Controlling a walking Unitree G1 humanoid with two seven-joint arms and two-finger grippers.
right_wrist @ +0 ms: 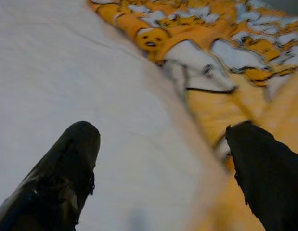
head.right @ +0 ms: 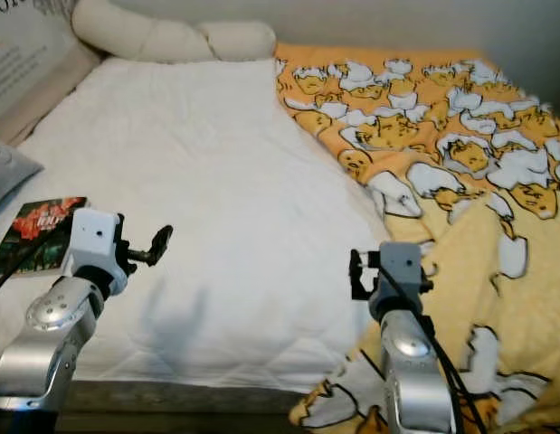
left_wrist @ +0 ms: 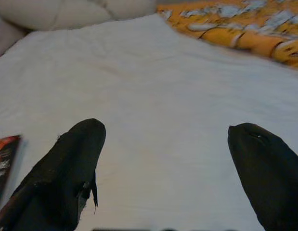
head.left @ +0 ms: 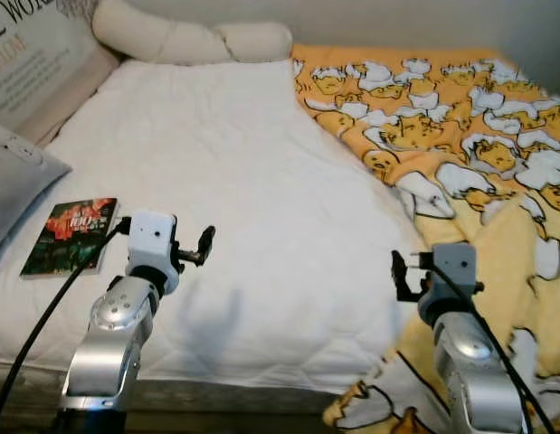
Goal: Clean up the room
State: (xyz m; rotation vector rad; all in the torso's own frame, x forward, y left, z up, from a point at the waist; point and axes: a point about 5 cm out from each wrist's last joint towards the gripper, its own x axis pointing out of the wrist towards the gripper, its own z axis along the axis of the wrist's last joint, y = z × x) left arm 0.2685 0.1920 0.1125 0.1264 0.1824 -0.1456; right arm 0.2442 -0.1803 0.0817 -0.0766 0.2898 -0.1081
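Nearest you, both silver arms reach out over the near edge of the bed (head.left: 261, 226). Your left tool (left_wrist: 163, 159) hangs well above the white sheet near the bed's near left corner, released, its two black fingers (left_wrist: 67, 173) spread wide with nothing between them. Your right tool (right_wrist: 163, 163) is released too, fingers (right_wrist: 62, 173) set well apart and empty; it hovers near the bed's near edge, right over the line where the white sheet meets the yellow blanket (head.left: 460, 136), one finger above the sheet and the other above the blanket's edge.

Just beside your left arm, toward the bed's left edge, a book (head.left: 71, 235) with a dark red and green cover lies flat on the sheet, apart from the tool. A grey pillow (head.left: 17, 181) sits at the left edge just beyond the book.

Farther out, the white sheet covers the middle and left of the bed, lightly creased. The yellow blanket, printed with white and yellow cartoon figures, covers the right side from the near right corner, where it spills over the bed's edge, up to the far right corner; its inner edge runs diagonally across the sheet.

At the far edge a cream knotted cushion (head.left: 189, 36) lies along the head of the bed. In the far left corner a pale cushion with printed lettering (head.left: 35, 54) leans upright.
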